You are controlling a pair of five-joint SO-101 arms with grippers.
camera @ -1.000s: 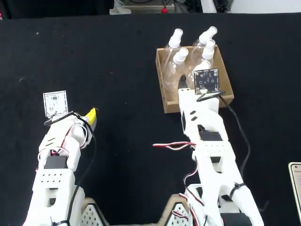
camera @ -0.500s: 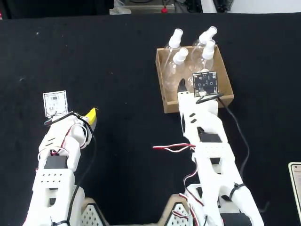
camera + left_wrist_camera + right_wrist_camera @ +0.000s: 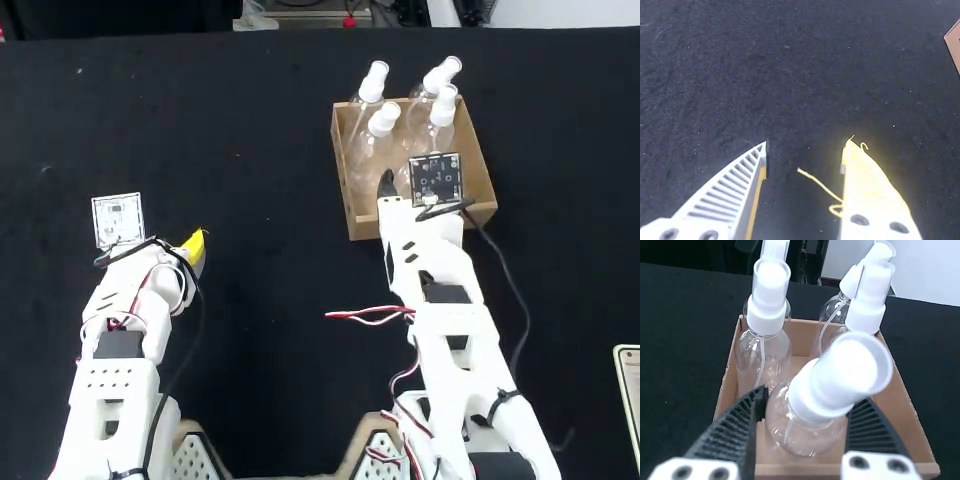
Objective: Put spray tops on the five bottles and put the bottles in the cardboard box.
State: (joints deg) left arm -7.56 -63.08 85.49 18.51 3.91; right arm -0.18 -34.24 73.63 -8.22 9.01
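A: Right wrist view: how does the right end effector [image 3: 810, 397] stand?
B: Partly open, with one finger on either side of a tilted bottle [image 3: 800, 430] that wears a spray top [image 3: 840, 370] and sits inside the cardboard box [image 3: 730, 375]. Other capped bottles [image 3: 762, 350] stand behind it.
A: And the left end effector [image 3: 806, 144]?
B: Parted too, holding nothing, over bare black worktop [image 3: 790, 60], well apart from the box.
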